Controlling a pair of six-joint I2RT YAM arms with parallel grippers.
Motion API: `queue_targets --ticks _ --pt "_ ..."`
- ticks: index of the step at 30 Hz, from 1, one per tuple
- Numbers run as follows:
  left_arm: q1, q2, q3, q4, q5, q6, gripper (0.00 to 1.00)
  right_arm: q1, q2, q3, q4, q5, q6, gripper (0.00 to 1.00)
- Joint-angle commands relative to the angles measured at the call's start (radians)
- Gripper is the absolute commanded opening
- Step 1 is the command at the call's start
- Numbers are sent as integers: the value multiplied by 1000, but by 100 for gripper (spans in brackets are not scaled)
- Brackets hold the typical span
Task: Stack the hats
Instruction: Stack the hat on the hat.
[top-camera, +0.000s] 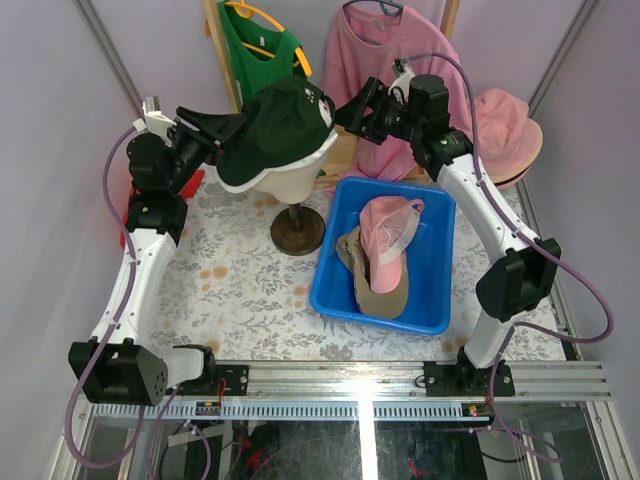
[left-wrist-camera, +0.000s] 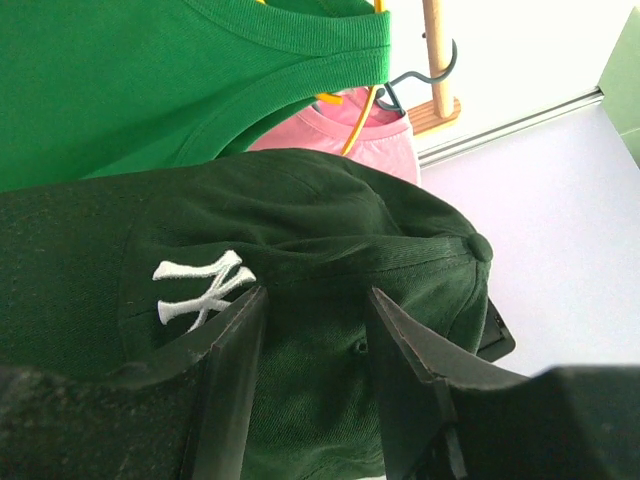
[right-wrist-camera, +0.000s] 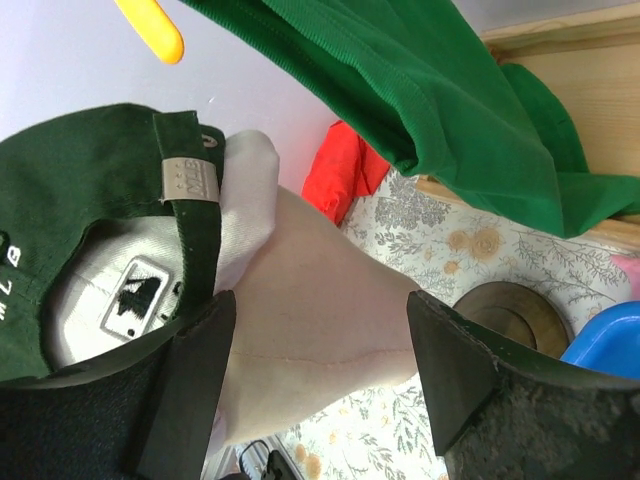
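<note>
A dark green cap (top-camera: 280, 125) with a white logo sits on the cream mannequin head (top-camera: 297, 180). My left gripper (top-camera: 228, 128) is at the cap's left side. In the left wrist view its fingers (left-wrist-camera: 235, 360) stand part open in front of the cap's crown (left-wrist-camera: 330, 220). My right gripper (top-camera: 345, 112) is at the back of the cap. In the right wrist view it (right-wrist-camera: 320, 297) stands open astride the mannequin's nape (right-wrist-camera: 300, 250), just below the cap's rear strap (right-wrist-camera: 190, 180). A pink cap (top-camera: 385, 225) lies on a tan cap (top-camera: 385, 285) in the blue bin (top-camera: 325, 290). A pink bucket hat (top-camera: 505, 130) sits at the far right.
The mannequin's round dark base (top-camera: 297, 232) stands on the floral cloth left of the bin. A green shirt (top-camera: 255, 50) and a pink shirt (top-camera: 375, 60) hang on a wooden rack behind. A red cloth bundle (right-wrist-camera: 340, 170) lies at the far left.
</note>
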Motion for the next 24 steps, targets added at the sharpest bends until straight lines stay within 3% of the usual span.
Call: queue_targets --ticks 1,11,24 --pt "-36 3 -97 -115 97 -13 45 8 24 100 -17 -5 -8 76" --pt "-38 -123 -192 -133 75 -17 45 61 112 247 -121 23 -40 75" --pt "-33 -244 -193 -117 -73 -70 53 59 88 229 -219 92 -118 75"
